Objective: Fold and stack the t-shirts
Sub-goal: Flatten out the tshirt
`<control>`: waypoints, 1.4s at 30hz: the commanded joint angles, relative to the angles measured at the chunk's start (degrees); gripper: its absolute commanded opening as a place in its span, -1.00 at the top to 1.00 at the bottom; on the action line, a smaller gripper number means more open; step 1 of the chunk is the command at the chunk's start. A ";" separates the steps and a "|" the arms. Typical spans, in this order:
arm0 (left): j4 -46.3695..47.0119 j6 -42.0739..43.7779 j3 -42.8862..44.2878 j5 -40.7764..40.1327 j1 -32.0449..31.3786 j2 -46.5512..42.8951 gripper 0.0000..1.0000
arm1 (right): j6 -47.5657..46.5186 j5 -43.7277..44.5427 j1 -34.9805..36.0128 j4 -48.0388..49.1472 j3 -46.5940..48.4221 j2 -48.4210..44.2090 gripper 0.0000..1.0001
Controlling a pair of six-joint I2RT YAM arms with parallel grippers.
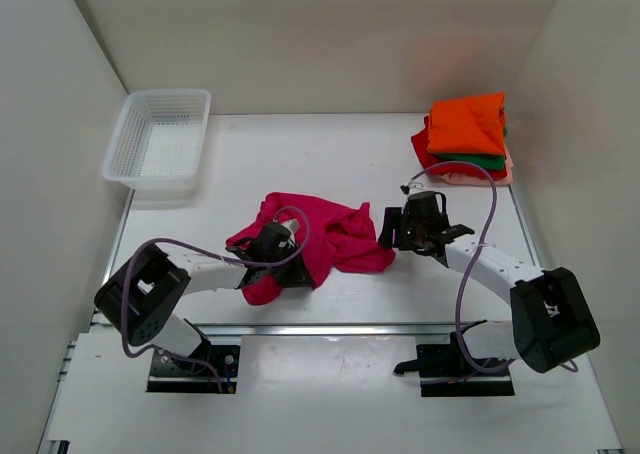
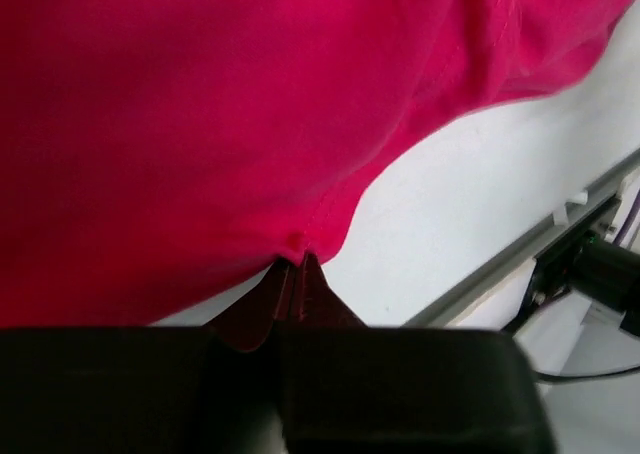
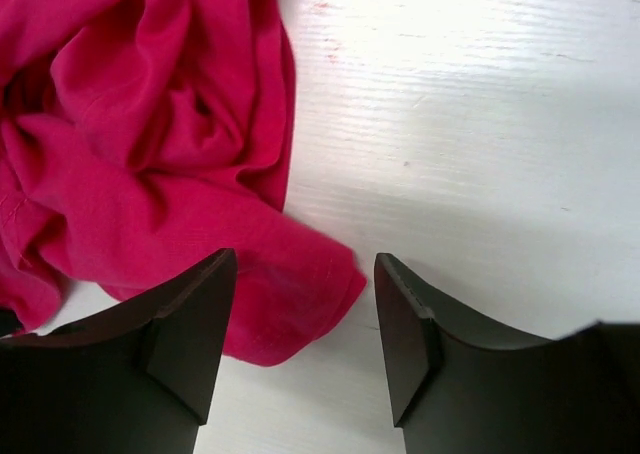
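Magenta-pink t-shirt lies crumpled at the middle of the table, toward the near edge, between the two arms. Its right corner tapers to a loose rounded flap on bare table surface. Its left portion lies beneath the left end effector. Open table extends behind the shirt to the far wall, and a narrow strip runs on the near side up to the metal rail.

Surroundings: a stack of folded t-shirts sits in the far right corner, well apart from the magenta one. Orange is on top, with green, red and pale pink edges showing beneath. A white mesh basket occupies the far left corner. Neither stands near the end effectors.

Left arm: stretched low to the right, end effector closed, tips pinched together on the shirt's hemmed edge.

Right arm: reaching forward and left, right end effector open, fingers spread low over the table — the shirt's right corner lies partly between them.
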 commanded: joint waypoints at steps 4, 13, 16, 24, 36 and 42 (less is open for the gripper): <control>-5.69 3.81 3.26 -5.28 2.82 -4.03 1.00 | -0.74 -1.76 -0.88 2.70 1.09 -1.78 -0.18; -19.73 8.12 6.25 -2.13 10.19 -17.57 1.00 | 1.02 -3.44 -5.18 5.41 -5.41 -5.21 -0.41; -27.20 11.63 12.30 0.06 16.42 -24.50 1.00 | 1.80 -6.50 -6.85 6.99 -7.43 -5.83 -0.44; -36.46 13.41 26.11 3.67 23.48 -31.63 1.00 | 7.42 -12.41 -4.93 13.50 -10.08 -2.15 -0.34; -46.30 17.88 45.63 -7.92 29.10 -34.27 1.00 | 12.09 -18.02 -10.98 19.48 -15.26 -6.53 -0.35; -48.32 19.20 49.23 -14.50 28.84 -35.42 1.00 | 12.70 -22.15 -14.67 22.63 -14.56 -4.44 -0.34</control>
